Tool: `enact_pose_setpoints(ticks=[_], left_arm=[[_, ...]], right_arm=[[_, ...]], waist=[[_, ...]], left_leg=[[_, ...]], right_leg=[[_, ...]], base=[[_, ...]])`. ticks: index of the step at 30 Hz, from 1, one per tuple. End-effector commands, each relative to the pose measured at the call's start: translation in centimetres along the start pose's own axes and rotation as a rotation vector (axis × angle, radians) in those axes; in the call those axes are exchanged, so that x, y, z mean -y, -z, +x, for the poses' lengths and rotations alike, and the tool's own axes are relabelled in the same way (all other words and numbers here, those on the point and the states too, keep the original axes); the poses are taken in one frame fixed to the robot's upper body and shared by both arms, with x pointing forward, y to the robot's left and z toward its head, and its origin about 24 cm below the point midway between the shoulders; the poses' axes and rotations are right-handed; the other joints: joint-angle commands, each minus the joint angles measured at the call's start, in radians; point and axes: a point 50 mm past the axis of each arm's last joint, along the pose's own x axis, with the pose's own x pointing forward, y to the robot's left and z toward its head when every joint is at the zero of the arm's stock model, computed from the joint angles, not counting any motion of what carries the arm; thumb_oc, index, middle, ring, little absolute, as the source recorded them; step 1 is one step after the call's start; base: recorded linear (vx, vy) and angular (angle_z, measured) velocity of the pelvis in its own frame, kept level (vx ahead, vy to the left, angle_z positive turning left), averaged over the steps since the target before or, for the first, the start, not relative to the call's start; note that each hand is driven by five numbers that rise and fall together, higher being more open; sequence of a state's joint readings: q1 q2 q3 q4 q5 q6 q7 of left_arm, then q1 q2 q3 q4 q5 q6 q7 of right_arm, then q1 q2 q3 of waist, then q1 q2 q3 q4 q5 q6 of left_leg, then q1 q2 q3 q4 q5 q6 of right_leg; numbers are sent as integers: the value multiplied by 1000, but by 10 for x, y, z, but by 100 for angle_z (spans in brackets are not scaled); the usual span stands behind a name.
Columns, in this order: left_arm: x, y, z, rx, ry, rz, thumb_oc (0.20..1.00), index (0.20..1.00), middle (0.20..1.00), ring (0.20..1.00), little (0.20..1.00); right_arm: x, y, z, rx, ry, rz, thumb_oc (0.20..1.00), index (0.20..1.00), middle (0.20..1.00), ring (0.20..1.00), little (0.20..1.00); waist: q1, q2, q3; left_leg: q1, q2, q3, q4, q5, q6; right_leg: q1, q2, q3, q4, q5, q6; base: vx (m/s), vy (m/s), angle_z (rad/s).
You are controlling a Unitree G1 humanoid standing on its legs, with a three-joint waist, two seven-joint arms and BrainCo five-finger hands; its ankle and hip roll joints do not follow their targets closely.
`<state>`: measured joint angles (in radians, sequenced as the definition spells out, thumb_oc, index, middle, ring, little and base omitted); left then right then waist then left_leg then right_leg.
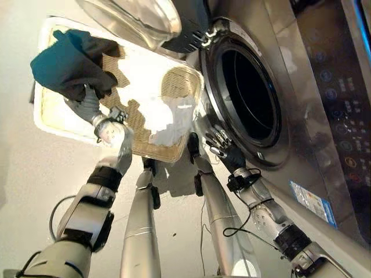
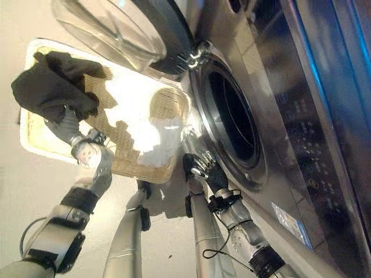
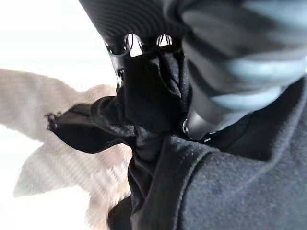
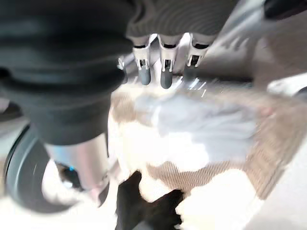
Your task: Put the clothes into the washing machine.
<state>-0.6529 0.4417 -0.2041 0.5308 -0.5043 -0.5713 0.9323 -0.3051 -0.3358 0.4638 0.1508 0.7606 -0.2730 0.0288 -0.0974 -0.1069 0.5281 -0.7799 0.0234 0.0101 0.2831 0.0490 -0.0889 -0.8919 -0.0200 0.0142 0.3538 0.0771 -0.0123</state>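
Dark garment [image 1: 66,61]: lifted clear above the far-left corner of the basket, bunched and hanging from the left robot hand.
Left robot hand [image 1: 87,105]: fingers curled into the dark cloth; the left wrist view shows folds pinched tight between fingers and thumb.
White garment [image 1: 173,124]: lying in the basket at the end nearest the machine, not held.
Basket [image 1: 47,124]: shallow woven tray with a pale rim, on the floor just beside the washing machine.
Right robot hand [image 1: 221,149]: low by the drum's rim, between the basket's corner and the opening; fingers look relaxed and hold nothing.
Washing machine [image 1: 301,116]: front loader, door [image 1: 136,20] swung wide over the basket's far end, drum opening [image 1: 248,95] dark and unobstructed.
Step in hand: first item picked, carry to drum not yet made (judgement).
Next move: swing the left arm across the basket toward the right hand, let it grip the cloth, then release.
Obstacles: open door hangs close above the carry path; trailing cloth could snag on door or rim; right robot hand sits near the opening's lower edge.
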Motion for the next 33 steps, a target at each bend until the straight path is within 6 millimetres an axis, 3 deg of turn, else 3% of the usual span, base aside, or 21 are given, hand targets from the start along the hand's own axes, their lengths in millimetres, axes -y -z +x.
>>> enact_pose_setpoints(ticks=[1,3,4,7,12,16,22,27,33], left_arm=[[14,-17,-8,241,222,190,200,200,200,200,200],[15,-15,-14,280,323,291,200,200,200,200,200],[16,-11,-22,333,468,414,200,200,200,200,200],[20,-11,-29,383,643,518,200,200,200,200,200],[33,-11,-38,435,877,621,200,200,200,200,200],[45,-14,-42,456,979,633,200,200,200,200,200],[72,-25,-55,542,1156,637,200,200,200,200,200],[77,-27,-58,554,1188,633,200,200,200,200,200],[88,-36,-78,641,1274,581,200,200,200,200,200]], right_arm=[[-15,-33,0,161,-78,-182,1000,1000,1000,1000,1000],[-20,-41,5,195,-106,-276,1000,1000,1000,1000,1000],[-25,-53,14,230,-149,-458,1000,1000,1000,1000,1000],[-26,-70,26,254,-187,-647,1000,1000,1000,1000,1000],[-30,-91,47,247,-238,-778,1000,1000,1000,1000,1000],[-35,-94,55,201,-290,-785,1000,1000,1000,1000,1000],[-46,-85,59,85,-399,-681,1000,1000,1000,1000,1000],[-48,-82,59,64,-412,-650,1000,1000,1000,1000,1000],[-57,-58,54,-77,-455,-432,1000,1000,1000,1000,1000]], waist=[[4,86,-8],[21,92,-8],[42,100,-8],[69,112,-8],[96,126,-8],[101,128,-8],[92,127,-8],[91,127,-8],[80,125,-8]], left_leg=[[33,-88,20,-15,-9,45],[45,-88,16,-33,2,43],[66,-84,13,-63,17,39],[96,-79,11,-100,35,37],[132,-75,8,-130,48,37],[140,-75,8,-135,53,39],[171,-75,16,-152,57,45],[177,-74,19,-158,58,46],[181,-72,33,-184,65,49]], right_leg=[[117,50,-66,-56,-78,26],[135,45,-80,-62,-81,27],[160,39,-102,-71,-83,30],[193,32,-124,-87,-84,35],[226,21,-150,-90,-85,43],[231,18,-157,-90,-78,48],[250,12,-156,-99,-65,58],[254,10,-156,-104,-62,61],[250,7,-152,-133,-39,70]], base=[[-67,-100,23],[-52,-67,20],[-35,-37,25],[-38,-34,19],[-26,-16,10],[-25,1,11],[-7,4,5],[0,0,0],[-7,3,-4]])
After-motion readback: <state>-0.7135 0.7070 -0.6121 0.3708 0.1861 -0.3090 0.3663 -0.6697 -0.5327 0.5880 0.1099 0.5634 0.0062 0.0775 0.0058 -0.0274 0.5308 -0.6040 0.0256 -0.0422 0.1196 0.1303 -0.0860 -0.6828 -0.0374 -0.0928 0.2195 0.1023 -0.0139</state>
